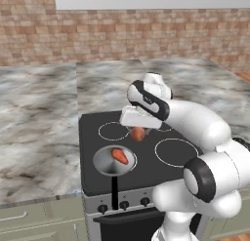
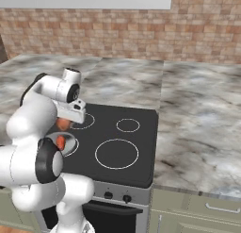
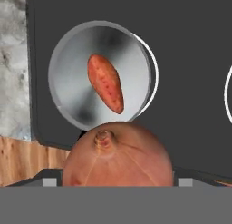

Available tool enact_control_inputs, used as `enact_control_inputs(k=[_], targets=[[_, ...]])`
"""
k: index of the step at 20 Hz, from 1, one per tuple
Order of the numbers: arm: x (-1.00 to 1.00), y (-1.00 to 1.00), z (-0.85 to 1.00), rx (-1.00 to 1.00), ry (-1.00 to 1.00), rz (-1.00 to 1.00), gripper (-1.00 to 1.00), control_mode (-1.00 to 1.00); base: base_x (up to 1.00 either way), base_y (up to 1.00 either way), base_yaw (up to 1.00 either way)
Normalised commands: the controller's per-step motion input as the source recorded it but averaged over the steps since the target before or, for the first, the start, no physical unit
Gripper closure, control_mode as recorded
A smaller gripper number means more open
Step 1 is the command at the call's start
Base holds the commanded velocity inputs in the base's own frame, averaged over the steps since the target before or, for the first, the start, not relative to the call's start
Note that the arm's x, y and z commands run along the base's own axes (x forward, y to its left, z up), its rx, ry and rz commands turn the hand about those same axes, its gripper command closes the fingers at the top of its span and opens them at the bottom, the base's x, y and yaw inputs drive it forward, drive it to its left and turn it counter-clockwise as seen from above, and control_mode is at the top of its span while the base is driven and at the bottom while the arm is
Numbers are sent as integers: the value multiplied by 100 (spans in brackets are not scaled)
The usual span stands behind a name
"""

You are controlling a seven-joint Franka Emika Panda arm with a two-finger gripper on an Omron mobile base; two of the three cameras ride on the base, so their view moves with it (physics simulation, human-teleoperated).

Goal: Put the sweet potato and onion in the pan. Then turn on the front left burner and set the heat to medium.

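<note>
The silver pan (image 1: 103,163) sits on the front left burner (image 3: 156,78) of the black stovetop, its black handle (image 1: 114,190) pointing to the front edge. The orange-red sweet potato (image 1: 119,156) lies inside the pan (image 3: 72,82), and it also appears in the hand view (image 3: 105,83) and in the right base view (image 2: 60,142). My gripper (image 1: 139,131) is shut on the round brownish onion (image 1: 138,134), which hangs above the stovetop just behind and to the right of the pan. Close in front of the hand camera, the onion (image 3: 118,155) sits between the fingertips.
Four white-ringed burners show on the stovetop, the largest at front right (image 1: 175,152). Several knobs (image 1: 124,204) line the stove's front panel. Marble counters (image 1: 34,123) flank the stove, and a brick wall stands behind.
</note>
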Motion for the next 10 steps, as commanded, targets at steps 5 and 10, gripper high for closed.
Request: enact_control_inputs(k=[5, 10], targets=[[0, 47, 0, -4, 0, 10, 100, -100, 0, 0, 0], [0, 48, -5, -16, 0, 11, 100, -100, 0, 0, 0]])
